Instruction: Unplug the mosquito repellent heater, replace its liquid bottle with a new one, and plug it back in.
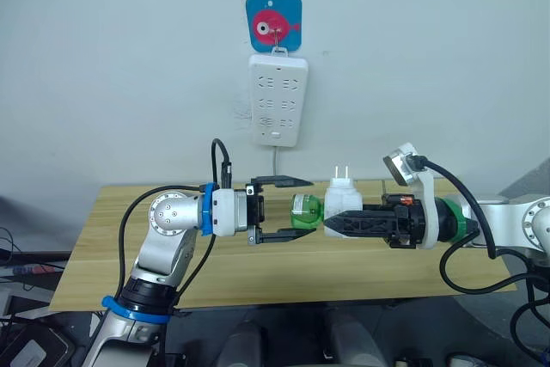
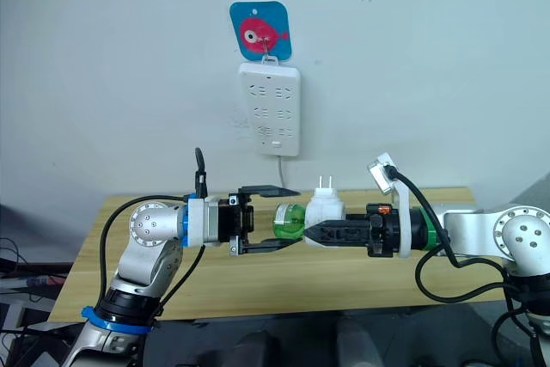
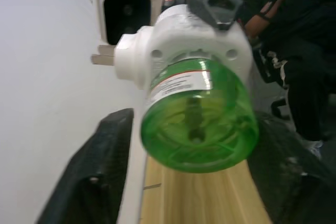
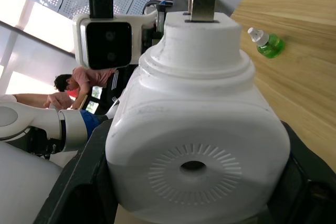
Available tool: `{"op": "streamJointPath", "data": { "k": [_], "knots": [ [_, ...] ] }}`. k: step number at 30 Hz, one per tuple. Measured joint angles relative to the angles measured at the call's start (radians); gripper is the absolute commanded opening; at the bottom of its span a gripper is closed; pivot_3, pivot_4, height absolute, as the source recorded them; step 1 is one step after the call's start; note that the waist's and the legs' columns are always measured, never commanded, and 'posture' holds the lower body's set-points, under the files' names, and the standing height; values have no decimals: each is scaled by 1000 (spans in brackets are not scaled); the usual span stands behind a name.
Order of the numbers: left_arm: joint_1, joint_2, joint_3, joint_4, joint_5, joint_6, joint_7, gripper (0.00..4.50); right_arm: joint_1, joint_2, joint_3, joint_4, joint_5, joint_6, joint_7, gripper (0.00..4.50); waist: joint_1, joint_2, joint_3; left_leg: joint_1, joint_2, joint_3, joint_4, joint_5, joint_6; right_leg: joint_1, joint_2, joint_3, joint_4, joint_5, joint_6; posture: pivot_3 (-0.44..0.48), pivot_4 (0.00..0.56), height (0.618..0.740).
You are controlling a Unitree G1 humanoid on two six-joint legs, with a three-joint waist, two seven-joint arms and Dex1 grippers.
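Right gripper (image 1: 329, 222) clamps white heater (image 1: 342, 204), prongs up; green bottle (image 1: 304, 211) apparently between spread left gripper (image 1: 296, 208).

Heater (image 4: 197, 145) smooth white plastic, metal prongs; bottle (image 3: 199, 124) glossy translucent green plastic; table (image 1: 258, 277) matt wood.

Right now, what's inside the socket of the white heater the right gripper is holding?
The green liquid bottle sits in the heater, held by the right gripper; its dark wick shows through the base. The neck is hidden inside.
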Motion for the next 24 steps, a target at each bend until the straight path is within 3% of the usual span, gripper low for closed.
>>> {"op": "streamJointPath", "data": {
  "k": [1, 10, 18, 21, 24],
  "knots": [
    [1, 3, 0, -4, -3, 8, -1, 2238, 0, 0, 0, 0, 0, 0, 0, 3020, 0, 0, 0, 0, 0, 0, 0, 0, 0, 0, 0, 0, 0, 0, 0, -108, 150, 730],
    [-14, 55, -1, -55, -42, 103, -12, 2237, 0, 1, 1, -11, 10, 0, 3, 3020, -1, 0, 0, 0, 0, 0, 0, 0, 0, 0, 1, 0, 0, 0, 0, -109, 149, 730],
    [-183, 237, -19, -158, -435, 948, 92, 2237, -6, -18, -16, -17, 7, -9, 24, 3020, -15, 0, 0, 0, 0, -2, 0, 0, 0, 0, 6, -2, 0, 0, 0, -101, 152, 730],
    [-203, 308, 36, -85, -529, 1160, 120, 2237, 10, -72, -42, -4, -5, 8, 25, 3020, -18, 0, 0, 0, 1, -2, -1, 0, 0, -1, 7, -2, 1, 0, 0, -104, 155, 730],
    [-233, 323, 62, -33, -609, 1330, 140, 2237, 10, -75, -47, -18, -27, 13, 41, 3020, -19, 0, 1, 0, 2, -2, -1, 0, 0, -1, 8, -2, 1, 0, 0, -104, 156, 730]
  ]
}}
